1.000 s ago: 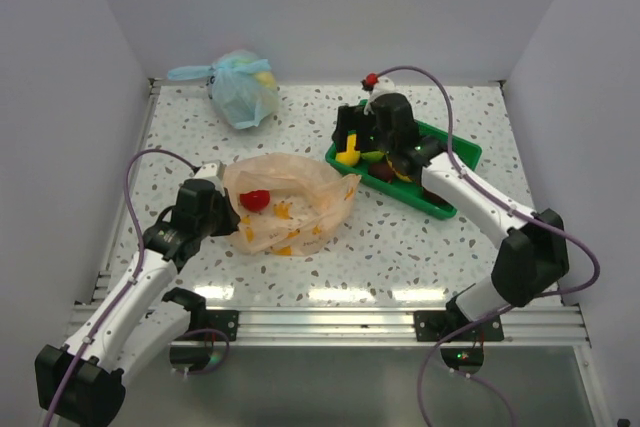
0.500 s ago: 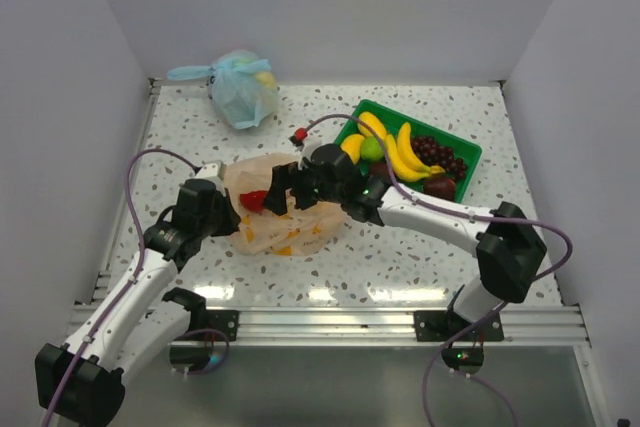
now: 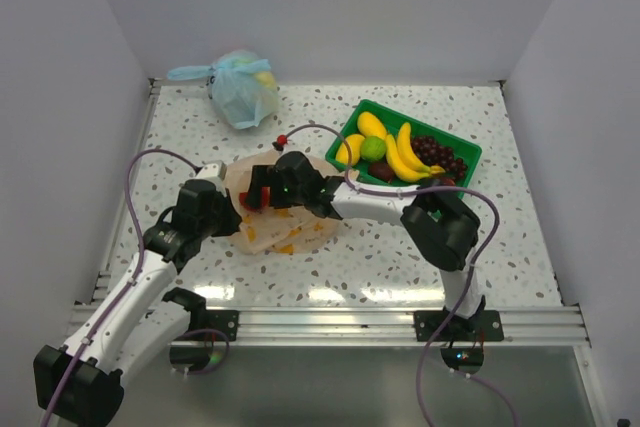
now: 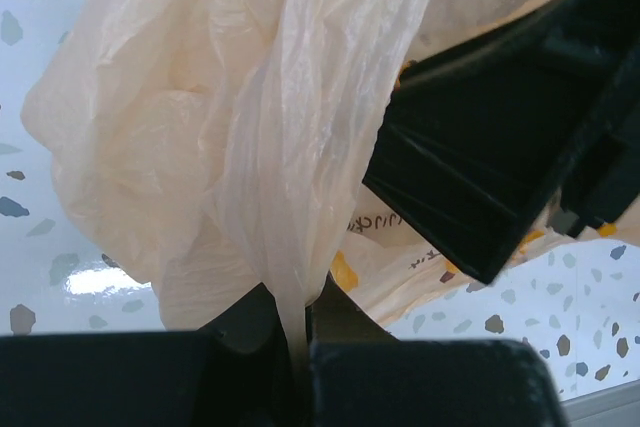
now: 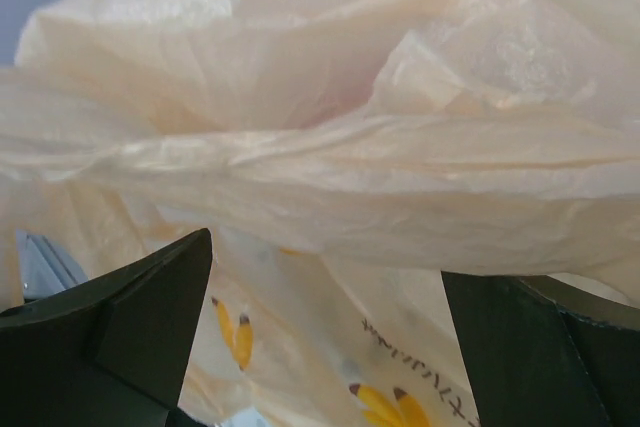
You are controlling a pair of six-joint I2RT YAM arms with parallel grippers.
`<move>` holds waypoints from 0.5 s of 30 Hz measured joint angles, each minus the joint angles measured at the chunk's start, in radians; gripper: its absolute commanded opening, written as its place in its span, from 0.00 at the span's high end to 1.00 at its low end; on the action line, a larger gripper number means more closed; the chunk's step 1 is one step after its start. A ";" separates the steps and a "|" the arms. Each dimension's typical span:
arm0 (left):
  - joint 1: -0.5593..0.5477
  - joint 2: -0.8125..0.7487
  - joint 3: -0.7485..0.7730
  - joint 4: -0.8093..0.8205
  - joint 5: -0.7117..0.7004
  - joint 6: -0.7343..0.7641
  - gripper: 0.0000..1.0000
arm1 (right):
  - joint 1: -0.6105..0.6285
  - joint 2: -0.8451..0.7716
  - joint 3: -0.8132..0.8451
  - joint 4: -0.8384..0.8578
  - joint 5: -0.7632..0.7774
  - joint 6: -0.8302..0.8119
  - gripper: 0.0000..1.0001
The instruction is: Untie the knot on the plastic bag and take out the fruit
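Thin, translucent pale-orange plastic bag lies crumpled on the speckled table, just left of the green rectangular plastic tray. Left gripper is clamped on a gathered strip of the bag film, at the bag edge farthest from the tray. Right gripper has jaws wide apart and grips nothing. It sits over the bag top, and film fills its wrist view. Red toy apple shows at the bag beside the right gripper. The tray holds yellow bananas, green lime, yellow mango and dark purple grapes. Light blue knotted bag sits well left of the tray.
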 measured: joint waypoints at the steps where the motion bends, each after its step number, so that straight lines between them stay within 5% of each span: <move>1: 0.000 0.000 0.000 0.000 0.001 0.000 0.98 | 0.000 0.014 0.018 0.002 0.016 0.011 0.01; 15: -0.013 0.000 -0.006 0.008 0.011 0.000 0.98 | 0.000 0.237 0.189 0.055 0.111 0.085 0.06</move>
